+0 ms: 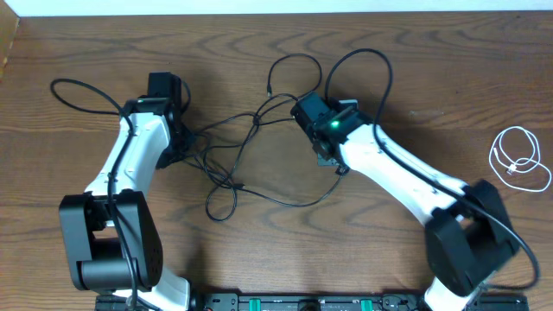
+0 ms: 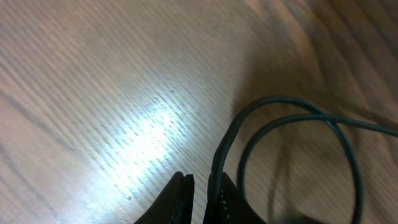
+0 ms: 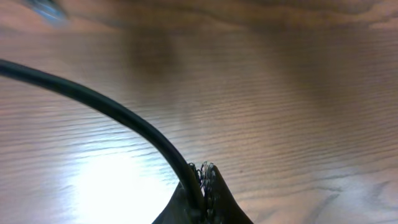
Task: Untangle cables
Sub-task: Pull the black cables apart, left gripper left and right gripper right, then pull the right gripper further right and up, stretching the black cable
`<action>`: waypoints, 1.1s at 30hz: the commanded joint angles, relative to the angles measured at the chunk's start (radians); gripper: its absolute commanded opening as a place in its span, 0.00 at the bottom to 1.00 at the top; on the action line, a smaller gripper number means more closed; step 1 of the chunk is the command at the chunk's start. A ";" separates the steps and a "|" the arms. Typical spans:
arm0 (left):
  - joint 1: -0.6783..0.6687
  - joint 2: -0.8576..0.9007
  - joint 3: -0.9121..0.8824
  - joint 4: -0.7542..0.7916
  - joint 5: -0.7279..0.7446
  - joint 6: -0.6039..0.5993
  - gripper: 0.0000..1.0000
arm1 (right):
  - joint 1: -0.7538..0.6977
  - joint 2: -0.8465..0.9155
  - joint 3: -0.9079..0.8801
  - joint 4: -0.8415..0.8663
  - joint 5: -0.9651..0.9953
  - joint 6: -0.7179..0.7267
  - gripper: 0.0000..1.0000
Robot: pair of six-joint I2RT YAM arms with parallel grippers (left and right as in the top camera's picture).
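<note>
Black cables point(image 1: 233, 164): loose tangle on the surface point(image 1: 415, 52), between both arms.
White cable point(image 1: 518, 160): separate coil, right of the tangle, well apart.
Left claw point(image 2: 202, 186): at the tangle's left edge, clenched on a black strand.
Right claw point(image 3: 203, 177): at the tangle's right edge, clenched on a black strand.

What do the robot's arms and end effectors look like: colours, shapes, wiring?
The left arm and right arm have white curved links, black joints and black wires. A green light marks the right wrist. The left end effector and right end effector are dark, ridged inside.
</note>
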 commanded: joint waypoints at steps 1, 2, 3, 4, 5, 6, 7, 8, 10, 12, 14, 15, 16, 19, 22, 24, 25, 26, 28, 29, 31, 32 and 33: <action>0.046 0.000 -0.010 -0.018 -0.050 -0.031 0.15 | -0.012 0.100 0.003 -0.016 0.100 -0.039 0.01; 0.053 0.000 -0.010 -0.021 -0.050 -0.037 0.15 | -0.016 0.118 0.003 -0.019 0.106 -0.039 0.01; 0.062 0.000 -0.010 -0.024 -0.049 -0.041 0.15 | -0.022 0.141 0.003 -0.023 0.113 -0.039 0.01; 0.068 0.000 -0.010 -0.025 -0.049 -0.043 0.15 | -0.029 0.162 0.003 -0.027 0.117 -0.039 0.01; 0.073 0.000 -0.010 -0.026 -0.049 -0.043 0.15 | -0.037 0.182 0.003 -0.031 0.119 -0.039 0.01; 0.076 0.000 -0.010 -0.028 -0.048 -0.043 0.15 | -0.044 0.200 0.003 -0.033 0.120 -0.039 0.01; 0.079 0.000 -0.010 -0.028 -0.046 -0.043 0.15 | -0.052 0.217 0.003 -0.037 0.121 -0.039 0.01; 0.079 0.000 -0.010 -0.028 -0.046 -0.043 0.15 | -0.063 0.234 0.003 -0.040 0.121 -0.039 0.01; 0.079 0.000 -0.010 -0.028 -0.046 -0.043 0.15 | -0.087 0.264 0.003 -0.051 0.126 -0.038 0.01; 0.079 0.000 -0.010 -0.028 -0.046 -0.043 0.15 | -0.111 0.287 0.003 -0.063 0.143 -0.038 0.01; 0.079 0.000 -0.010 -0.027 -0.046 -0.043 0.15 | -0.140 0.307 0.003 -0.078 0.159 -0.038 0.01; 0.079 0.000 -0.010 -0.027 -0.046 -0.043 0.15 | -0.156 0.317 0.002 -0.084 0.168 -0.038 0.01; 0.079 0.000 -0.010 -0.027 -0.046 -0.043 0.15 | -0.169 0.319 0.002 -0.087 0.174 -0.039 0.01; 0.079 0.000 -0.010 -0.027 -0.047 -0.043 0.15 | -0.207 0.325 0.002 -0.079 0.191 -0.038 0.01; 0.079 0.000 -0.010 -0.027 -0.047 -0.043 0.15 | -0.236 0.325 0.002 -0.038 0.192 -0.039 0.01; 0.079 0.000 -0.010 -0.027 -0.054 -0.043 0.15 | -0.252 0.325 0.002 0.000 0.198 -0.040 0.01; 0.079 0.000 -0.010 -0.027 -0.063 -0.043 0.15 | -0.257 0.326 0.002 0.026 0.200 -0.051 0.01; 0.079 0.000 -0.010 -0.027 -0.067 -0.043 0.15 | -0.263 0.326 0.002 0.056 0.200 -0.071 0.01; 0.079 0.000 -0.010 -0.027 -0.069 -0.043 0.15 | -0.270 0.326 0.002 0.120 0.199 -0.126 0.01; 0.079 0.000 -0.010 -0.027 -0.070 -0.043 0.15 | -0.272 0.326 0.002 0.154 0.199 -0.162 0.01; 0.079 0.000 -0.010 -0.027 -0.089 -0.043 0.15 | -0.272 0.327 0.002 0.220 0.200 -0.260 0.01; 0.079 0.000 -0.010 -0.028 -0.105 -0.043 0.15 | -0.272 0.328 0.002 0.257 0.200 -0.323 0.01; 0.079 0.000 -0.010 -0.028 -0.119 -0.043 0.15 | -0.272 0.328 0.002 0.288 0.200 -0.380 0.01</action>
